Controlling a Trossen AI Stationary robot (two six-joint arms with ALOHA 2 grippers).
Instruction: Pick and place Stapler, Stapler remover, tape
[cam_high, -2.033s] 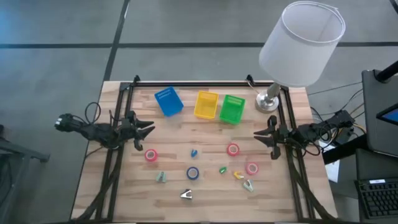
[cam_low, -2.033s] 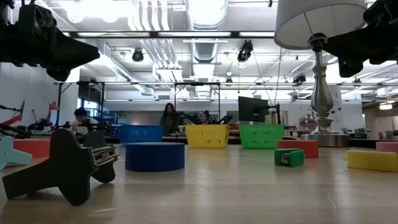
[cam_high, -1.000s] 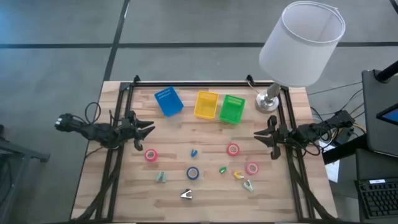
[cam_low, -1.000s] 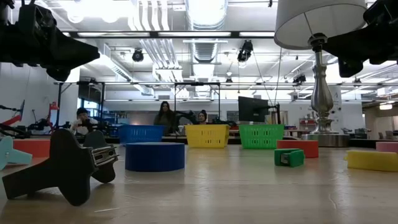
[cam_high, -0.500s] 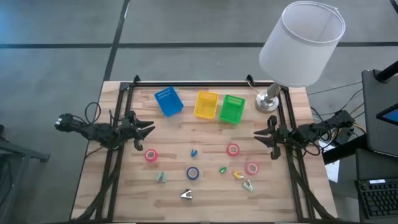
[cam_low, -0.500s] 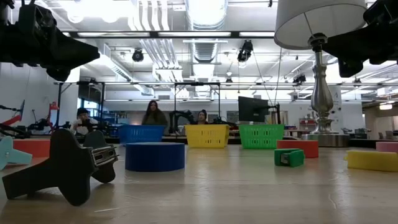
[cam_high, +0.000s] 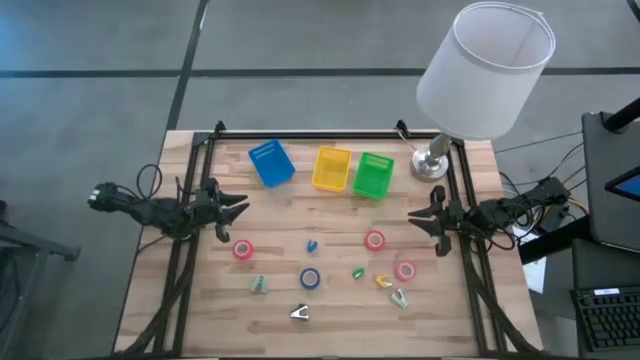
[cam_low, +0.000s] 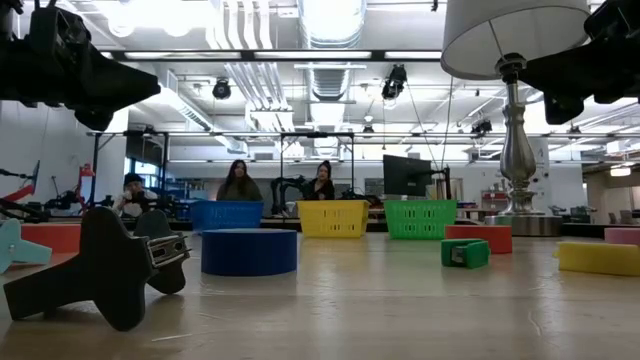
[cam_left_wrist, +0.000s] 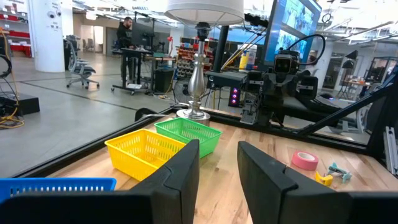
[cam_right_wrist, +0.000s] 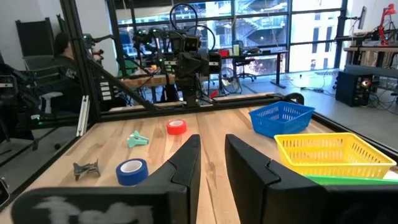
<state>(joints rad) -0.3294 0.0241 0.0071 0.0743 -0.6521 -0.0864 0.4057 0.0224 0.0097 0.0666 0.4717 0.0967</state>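
Lamp (cam_high: 484, 70) sits at the upper right of the high view, big white shade overhanging the counter (cam_high: 290, 205) corner, base just right of the green bin (cam_high: 373, 175). Three bins in a row across the upper middle: blue bin (cam_high: 270, 163), yellow bin (cam_high: 332, 168), green one, and nothing visible inside any of them. Left end effector (cam_high: 238, 206) hangs at mid-left w/ fingers apart, holding nothing; right end effector (cam_high: 417, 220) at mid-right, fingers also apart and empty. Below them, the scatter: pink tape (cam_high: 243, 249) lower left, second pink tape (cam_high: 374, 240) right of centre, third pink tape (cam_high: 404, 270) further lower right, blue tape roll (cam_high: 310, 279) bottom centre. Small teal, green, yellow bits lie around them, plus a dark stapler remover (cam_high: 299, 314) at the bottom edge. People (cam_low: 240, 182) stand in the room beyond, per low view.
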